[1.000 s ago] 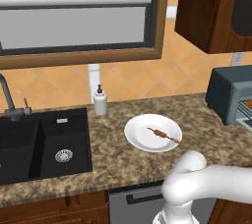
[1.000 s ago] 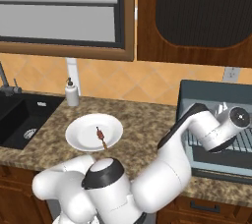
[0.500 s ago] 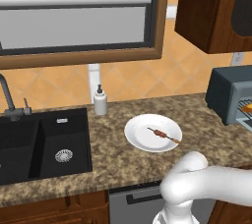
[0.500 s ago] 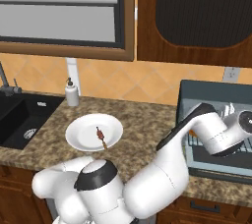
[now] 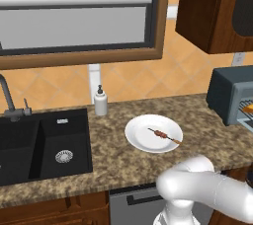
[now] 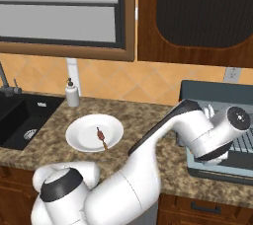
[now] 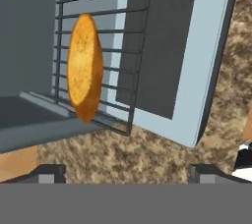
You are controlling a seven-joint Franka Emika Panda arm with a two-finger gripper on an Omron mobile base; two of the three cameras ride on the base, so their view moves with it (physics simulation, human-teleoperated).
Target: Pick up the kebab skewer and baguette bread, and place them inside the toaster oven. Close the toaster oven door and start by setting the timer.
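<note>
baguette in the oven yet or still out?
In. The baguette lies on the wire rack inside the toaster oven, and the end effector is open above it.

two base views flank the shared plate [image 5: 153,132]; hand view looks closely into the toaster oven [image 7: 162,46].

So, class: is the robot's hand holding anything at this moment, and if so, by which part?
Nothing is held. The hand is open, and the baguette bread lies free on the toaster oven rack.
</note>
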